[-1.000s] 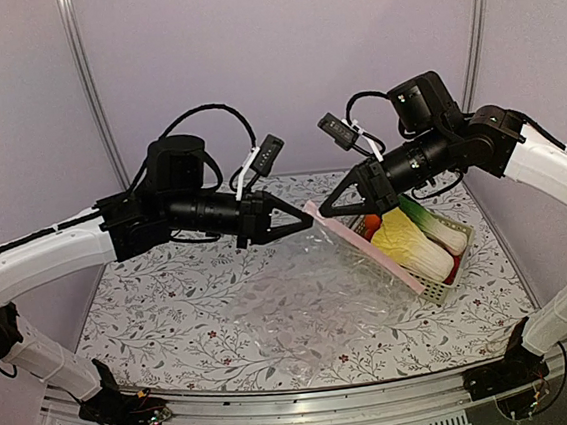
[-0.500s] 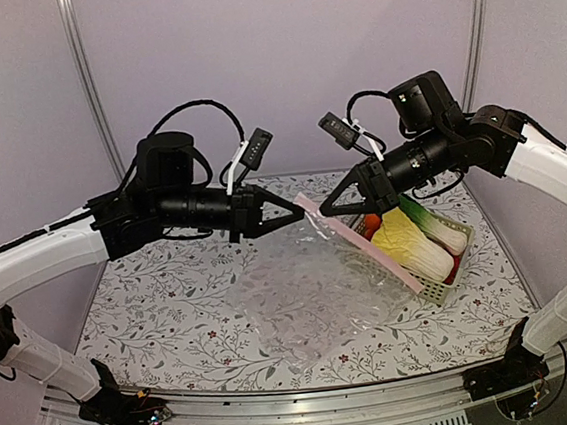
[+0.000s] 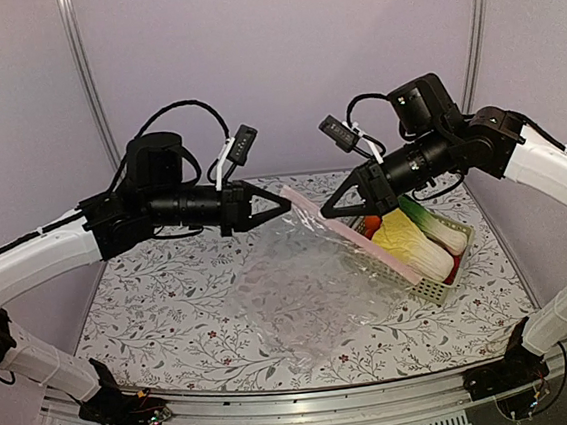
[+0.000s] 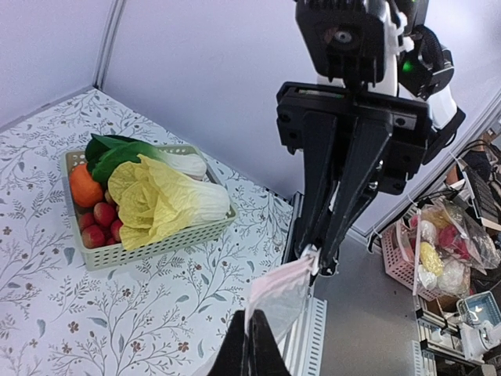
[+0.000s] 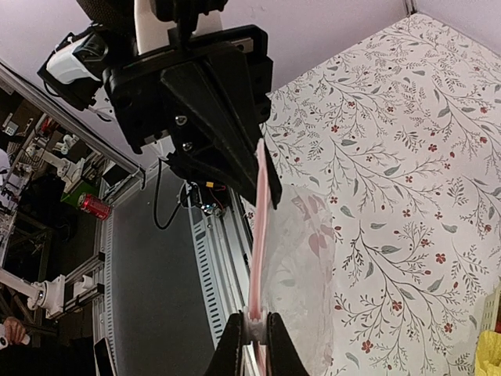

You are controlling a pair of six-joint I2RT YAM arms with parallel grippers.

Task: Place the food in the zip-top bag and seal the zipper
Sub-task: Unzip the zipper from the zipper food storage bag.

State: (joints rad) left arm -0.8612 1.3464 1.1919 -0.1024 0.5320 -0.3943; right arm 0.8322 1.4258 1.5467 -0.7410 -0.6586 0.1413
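Note:
The transparent zip-top bag (image 3: 301, 291) hangs between my two grippers, its lower part resting on the table. Its mouth strip, the zipper (image 3: 351, 236), is pale pink and runs down to the right in front of the basket. My left gripper (image 3: 288, 205) is shut on the strip's upper end, as the left wrist view (image 4: 252, 345) shows. My right gripper (image 3: 326, 213) is shut on the strip at a white slider, as the right wrist view (image 5: 257, 333) shows. The napa cabbage (image 3: 407, 243), orange (image 3: 372, 226) and small red fruits (image 4: 98, 223) lie in the basket.
The pale green slotted basket (image 3: 442, 291) stands at the right of the floral table and also holds a green leafy vegetable (image 3: 430, 220). The table's metal front rail (image 3: 303, 412) runs along the near edge. Enclosure posts stand at the back corners.
My left gripper has moved left and slightly up with the bag's end, stretching the pink strip away from the right gripper. The right gripper has hardly moved.

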